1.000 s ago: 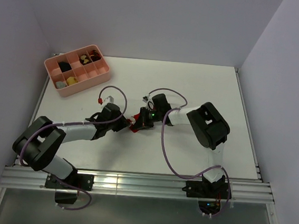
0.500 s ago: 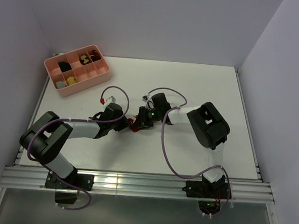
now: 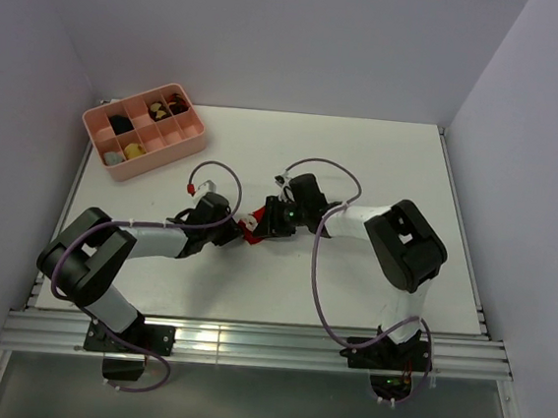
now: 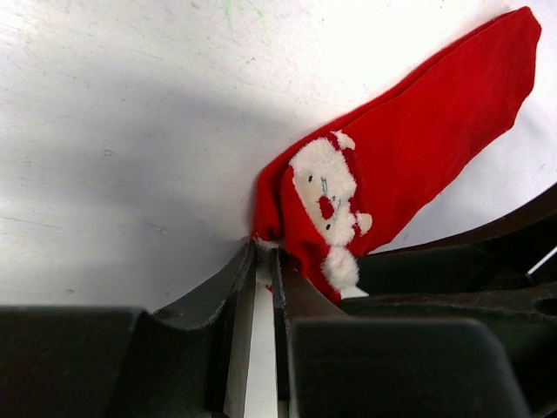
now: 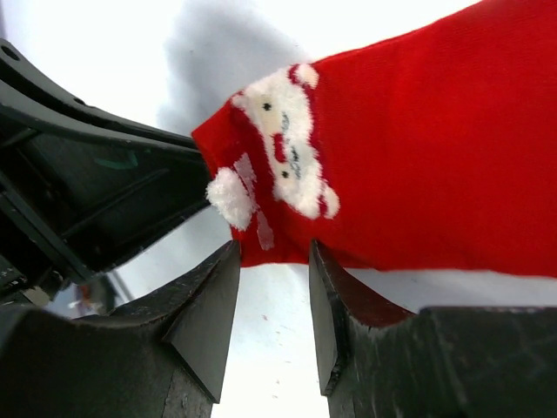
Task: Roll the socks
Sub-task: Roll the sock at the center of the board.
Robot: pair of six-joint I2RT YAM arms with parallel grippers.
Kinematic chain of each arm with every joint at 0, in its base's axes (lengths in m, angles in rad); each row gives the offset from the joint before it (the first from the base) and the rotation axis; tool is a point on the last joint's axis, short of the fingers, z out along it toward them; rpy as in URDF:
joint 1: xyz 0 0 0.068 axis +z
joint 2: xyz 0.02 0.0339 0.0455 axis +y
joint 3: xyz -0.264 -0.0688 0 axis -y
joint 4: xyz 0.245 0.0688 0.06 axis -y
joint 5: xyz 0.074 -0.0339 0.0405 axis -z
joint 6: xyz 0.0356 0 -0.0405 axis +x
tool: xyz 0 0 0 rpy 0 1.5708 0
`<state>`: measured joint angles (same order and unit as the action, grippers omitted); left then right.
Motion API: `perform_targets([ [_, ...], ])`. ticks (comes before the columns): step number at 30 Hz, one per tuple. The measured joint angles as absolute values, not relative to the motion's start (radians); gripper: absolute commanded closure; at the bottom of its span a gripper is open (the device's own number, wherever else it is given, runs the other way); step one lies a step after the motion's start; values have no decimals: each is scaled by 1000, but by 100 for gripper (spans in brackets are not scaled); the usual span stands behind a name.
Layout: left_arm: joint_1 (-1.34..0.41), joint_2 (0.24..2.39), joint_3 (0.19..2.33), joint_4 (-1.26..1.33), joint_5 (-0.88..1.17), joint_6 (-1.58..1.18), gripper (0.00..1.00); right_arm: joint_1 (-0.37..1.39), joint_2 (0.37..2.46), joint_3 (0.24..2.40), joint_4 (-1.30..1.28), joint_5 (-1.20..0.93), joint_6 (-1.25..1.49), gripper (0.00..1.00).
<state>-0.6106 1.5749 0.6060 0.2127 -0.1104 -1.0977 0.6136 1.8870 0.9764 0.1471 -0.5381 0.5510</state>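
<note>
Near the middle of the white surface [image 3: 382, 170], the red socks [image 3: 251, 232] lie between the two grippers, and a white bearded face [image 4: 324, 187] shows at one end. The left gripper [image 3: 231, 232] reaches in from the left of the frame. Its jaws stand almost pressed together, with only a thin slit, and the folded sock end touches their tips, but I cannot tell if they pinch the cloth. The right gripper [image 3: 266, 224] is at the other side, its jaws spread, with the sock edge just at their tips. A pink tray [image 3: 191, 148] with compartments sits in the upper left.
</note>
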Motion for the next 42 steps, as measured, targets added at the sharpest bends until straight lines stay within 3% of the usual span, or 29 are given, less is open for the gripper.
perform_targets([
  [13,-613,1565,614,183,-118,-1097,82,689,1771,869,216,-393,433,55],
  [20,-614,1550,614,159,-121,-1097,83,723,1672,808,292,-315,339,48],
  [30,-614,1539,614,143,-129,-1097,83,878,1681,796,341,-102,161,44],
  [42,-614,1539,614,140,-129,-1097,84,948,1779,805,354,92,33,45],
])
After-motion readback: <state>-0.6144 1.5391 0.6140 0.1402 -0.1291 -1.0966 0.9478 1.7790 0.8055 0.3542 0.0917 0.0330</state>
